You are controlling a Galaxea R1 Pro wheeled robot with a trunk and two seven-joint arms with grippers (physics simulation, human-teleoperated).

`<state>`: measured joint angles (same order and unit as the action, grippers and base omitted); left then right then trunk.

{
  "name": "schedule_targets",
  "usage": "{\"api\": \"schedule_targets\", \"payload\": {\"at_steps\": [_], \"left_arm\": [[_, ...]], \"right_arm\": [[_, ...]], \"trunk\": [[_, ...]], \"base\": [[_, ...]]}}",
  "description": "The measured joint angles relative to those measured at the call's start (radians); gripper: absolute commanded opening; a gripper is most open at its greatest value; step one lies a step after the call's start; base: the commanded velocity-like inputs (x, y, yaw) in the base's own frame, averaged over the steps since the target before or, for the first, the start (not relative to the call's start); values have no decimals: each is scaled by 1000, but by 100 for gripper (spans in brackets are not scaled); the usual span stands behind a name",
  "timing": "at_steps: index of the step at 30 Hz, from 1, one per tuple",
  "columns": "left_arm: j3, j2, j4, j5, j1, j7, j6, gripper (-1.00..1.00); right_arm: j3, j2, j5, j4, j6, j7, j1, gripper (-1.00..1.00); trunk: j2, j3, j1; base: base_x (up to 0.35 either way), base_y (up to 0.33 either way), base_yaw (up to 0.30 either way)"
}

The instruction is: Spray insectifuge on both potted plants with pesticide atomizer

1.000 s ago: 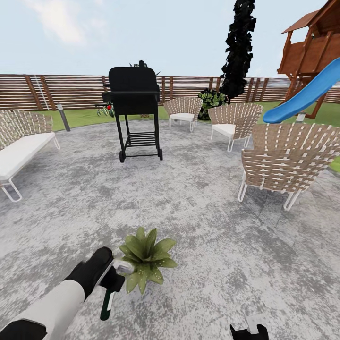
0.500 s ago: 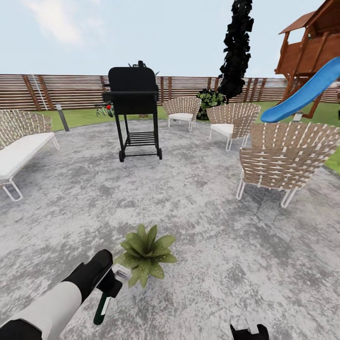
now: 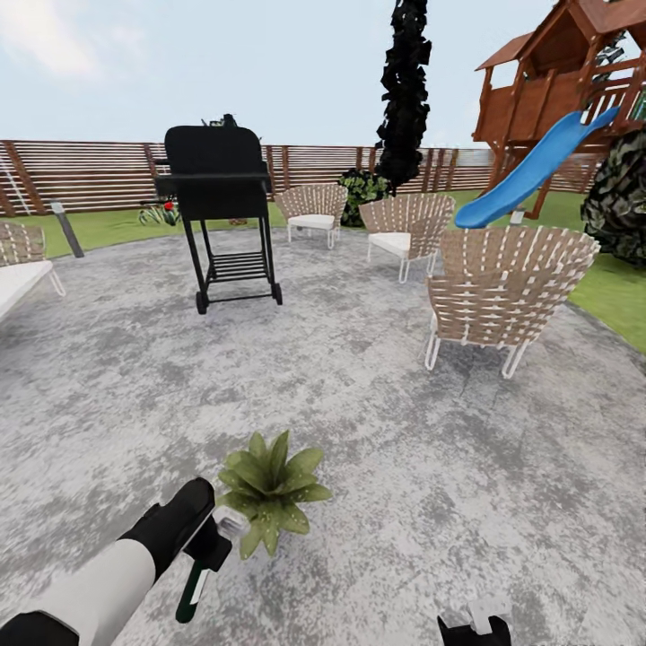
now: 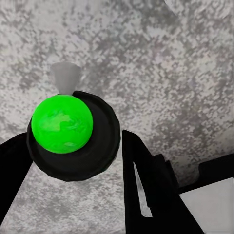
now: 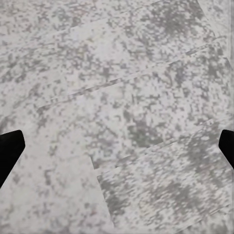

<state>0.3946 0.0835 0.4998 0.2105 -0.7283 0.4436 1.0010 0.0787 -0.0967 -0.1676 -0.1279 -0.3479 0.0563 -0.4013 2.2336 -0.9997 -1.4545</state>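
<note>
Grey stone patio point(image 3: 377, 404) fills most of the head view, brown slatted fence point(image 3: 90, 175) across the upper part, playhouse point(image 3: 561, 85) with blue slide point(image 3: 529, 170) upper right. Black grill point(image 3: 220, 211) upper left of centre, woven chairs point(image 3: 502, 292) right of centre. One potted plant point(image 3: 269, 489) sits low, left of centre, pale specks on its leaves. Left pincer point(image 3: 208, 549) at lower left, closed around the pesticide atomizer point(image 3: 193, 588); bottle hangs down, whitish head just beside the plant's leaves. Left wrist view: atomizer point(image 4: 73, 134) clamped between black fingers point(image 4: 156, 192). Right pincer point(image 3: 474, 625) at bottom edge; right wrist view shows its tips far apart over paving
</note>
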Motion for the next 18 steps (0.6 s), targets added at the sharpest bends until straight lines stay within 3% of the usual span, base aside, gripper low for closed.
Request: {"api": "schedule_targets", "payload": {"at_steps": [6,11,18], "left_arm": [[37,0,0,5,63,-1,-5,-100],[40,9,1,9,69,-3,-8,-100],[45,10,1,9,68,-5,-6,-100]], "right_arm": [[0,0,0,1,0,0,0,100],[0,0,0,0,0,0,0,100],[0,0,0,1,0,1,0,100]], "trunk": [[0,0,0],[0,0,0],[0,0,0]], "base": [[2,2,-5],[0,16,0],[31,244,-90]]}}
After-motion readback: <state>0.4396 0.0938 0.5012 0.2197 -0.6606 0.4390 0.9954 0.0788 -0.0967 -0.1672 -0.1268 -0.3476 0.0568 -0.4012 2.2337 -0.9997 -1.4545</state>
